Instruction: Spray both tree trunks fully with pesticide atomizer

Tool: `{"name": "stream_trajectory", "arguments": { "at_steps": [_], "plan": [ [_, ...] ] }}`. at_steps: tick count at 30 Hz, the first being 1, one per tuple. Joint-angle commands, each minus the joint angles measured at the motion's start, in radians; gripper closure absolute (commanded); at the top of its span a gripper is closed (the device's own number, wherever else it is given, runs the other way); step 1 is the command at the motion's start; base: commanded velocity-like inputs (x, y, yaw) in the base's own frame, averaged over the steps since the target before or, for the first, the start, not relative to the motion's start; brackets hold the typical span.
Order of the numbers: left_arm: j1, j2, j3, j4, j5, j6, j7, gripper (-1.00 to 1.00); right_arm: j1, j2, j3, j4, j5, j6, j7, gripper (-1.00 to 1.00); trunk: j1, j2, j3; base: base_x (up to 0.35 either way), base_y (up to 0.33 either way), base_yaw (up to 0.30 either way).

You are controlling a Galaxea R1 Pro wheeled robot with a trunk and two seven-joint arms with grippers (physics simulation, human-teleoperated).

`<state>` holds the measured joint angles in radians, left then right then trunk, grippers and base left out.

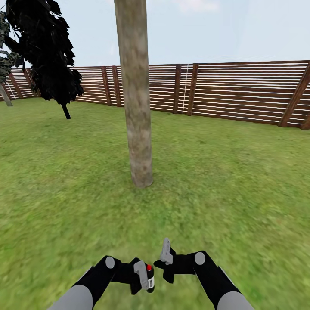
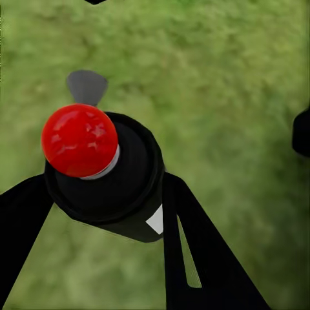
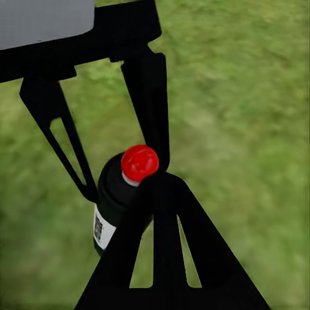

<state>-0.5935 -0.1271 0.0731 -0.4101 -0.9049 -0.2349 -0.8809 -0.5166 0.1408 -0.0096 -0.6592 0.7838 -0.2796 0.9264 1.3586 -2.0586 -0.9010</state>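
The pesticide atomizer [image 1: 149, 275], a black bottle with a red top and a white label, is upright in my left gripper [image 1: 144, 276], which is shut on it low over the grass. In the left wrist view the atomizer [image 2: 103, 174] sits between the two fingers. My right gripper [image 1: 166, 255] hovers just right of it, shut and holding nothing; its wrist view looks past the closed fingertips [image 3: 161, 194] at the atomizer [image 3: 119, 194]. A pale bare tree trunk [image 1: 137, 107] rises straight ahead. A dark-leaved tree [image 1: 47, 47] stands further off at the left.
Grass [image 1: 224, 181] covers the ground all around. A wooden slat fence [image 1: 241, 90] closes the garden at the back. Another pale trunk [image 1: 5, 95] with some foliage shows at the far left edge by the fence.
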Motion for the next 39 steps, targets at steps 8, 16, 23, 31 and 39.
{"name": "stream_trajectory", "arguments": {
  "at_steps": [8,16,23,31,39],
  "plan": [
    [-0.001,-0.002,0.007,-0.001,0.016,-0.004,-0.006,1.00,0.000,0.000,-0.001,-0.001,0.008,-0.004,0.002,1.00,0.000,0.000,-0.001,0.000,0.000,0.000],
    [0.000,-0.002,0.009,-0.001,0.018,-0.007,-0.007,1.00,0.000,0.000,-0.001,-0.001,0.007,-0.004,0.002,1.00,0.000,0.000,-0.001,0.000,0.000,0.000],
    [0.000,-0.002,0.010,0.000,0.018,-0.010,-0.007,1.00,0.000,0.000,-0.001,-0.001,0.008,-0.004,0.002,1.00,0.000,0.000,-0.001,0.000,0.000,0.000],
    [0.000,-0.003,0.010,0.001,0.056,-0.015,-0.009,1.00,0.000,0.000,-0.001,0.000,0.008,-0.004,0.002,1.00,0.000,0.000,-0.001,0.000,0.000,0.000],
    [0.000,-0.002,0.009,0.001,0.067,-0.017,-0.009,1.00,0.000,0.000,-0.001,0.000,0.008,-0.004,0.002,1.00,0.000,0.000,-0.001,0.000,0.000,0.000]
  ]
}}
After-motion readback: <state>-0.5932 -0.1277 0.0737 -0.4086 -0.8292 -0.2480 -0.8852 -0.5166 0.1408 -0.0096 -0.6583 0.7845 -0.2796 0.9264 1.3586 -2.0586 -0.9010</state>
